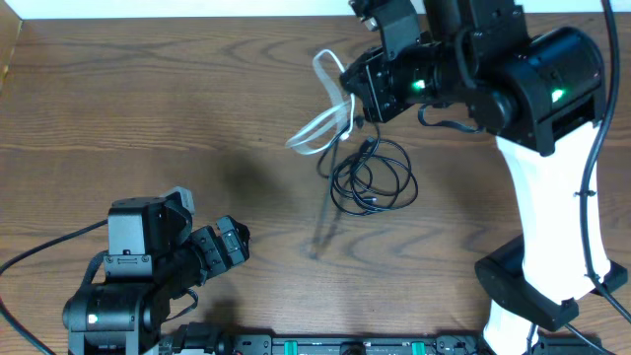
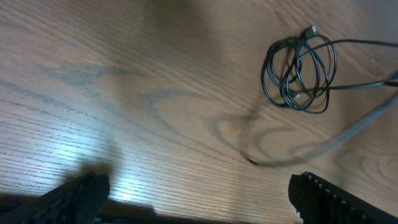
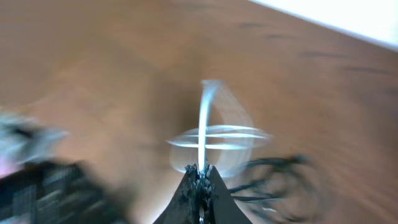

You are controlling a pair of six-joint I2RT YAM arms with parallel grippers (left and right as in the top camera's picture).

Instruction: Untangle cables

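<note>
My right gripper (image 1: 347, 97) hangs over the back of the table, shut on the white cable (image 1: 322, 126). The cable's loops dangle to its left. In the blurred right wrist view the closed fingertips (image 3: 200, 172) pinch a white strand (image 3: 204, 127) rising from them. The black cable (image 1: 373, 177) lies coiled on the wood just below and right of the white loops, with a plug end near its top (image 1: 367, 148). The left wrist view shows the same coil (image 2: 298, 71) far ahead. My left gripper (image 1: 235, 245) hovers well above the table at the front left, open and empty, with its fingers (image 2: 84, 190) wide apart.
The wooden table (image 1: 148, 118) meets a white wall along its back edge. The right arm's white base (image 1: 547, 247) stands at the front right. A thick black wire (image 1: 44, 251) runs from the left arm's base (image 1: 123, 296). A rail (image 1: 335, 345) lines the front edge.
</note>
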